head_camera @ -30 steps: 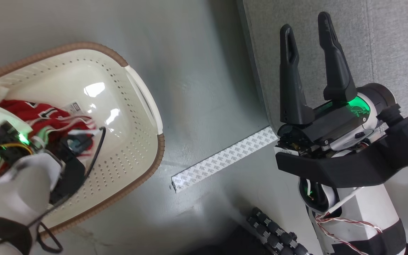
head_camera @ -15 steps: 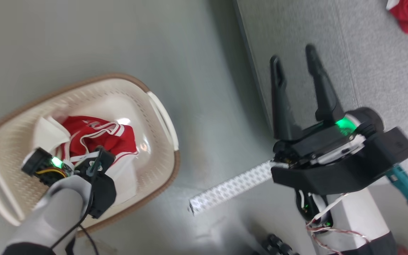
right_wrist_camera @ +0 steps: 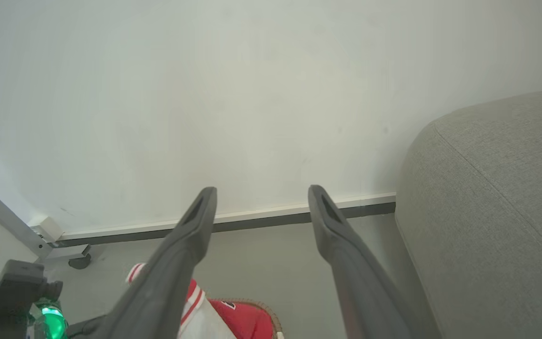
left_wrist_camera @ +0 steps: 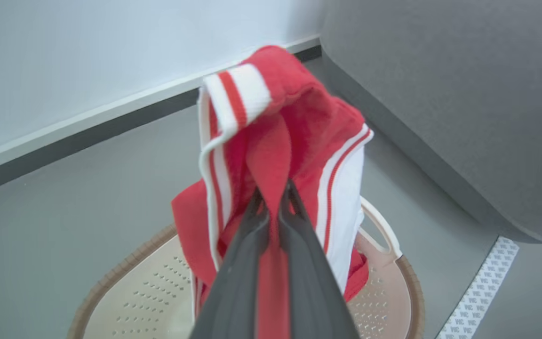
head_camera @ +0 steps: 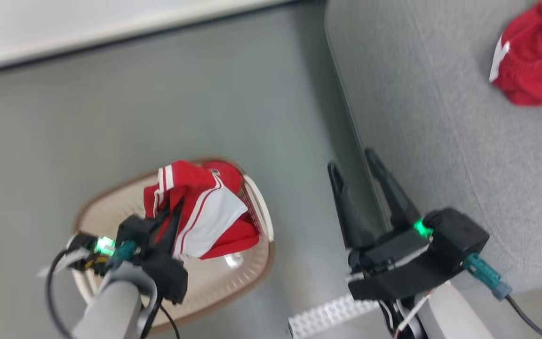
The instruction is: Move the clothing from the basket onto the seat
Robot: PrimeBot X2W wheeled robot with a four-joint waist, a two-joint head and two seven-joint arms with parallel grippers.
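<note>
Left gripper (left_wrist_camera: 273,193) pinches a fold of the red garment (head_camera: 205,212), limp above the basket (head_camera: 267,252). It looks soft and light and might slip, so grip bunched cloth. Right gripper (head_camera: 351,158) spread, empty, by the seat (head_camera: 440,117) edge.

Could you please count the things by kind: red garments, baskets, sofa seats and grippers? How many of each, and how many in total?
Red garments: 2, the held garment in the left gripper and the lying garment on the seat.
Baskets: 1, the basket.
Seats: 1.
Grippers: 2, the left one shut and the right gripper open.
Total: 6.
</note>
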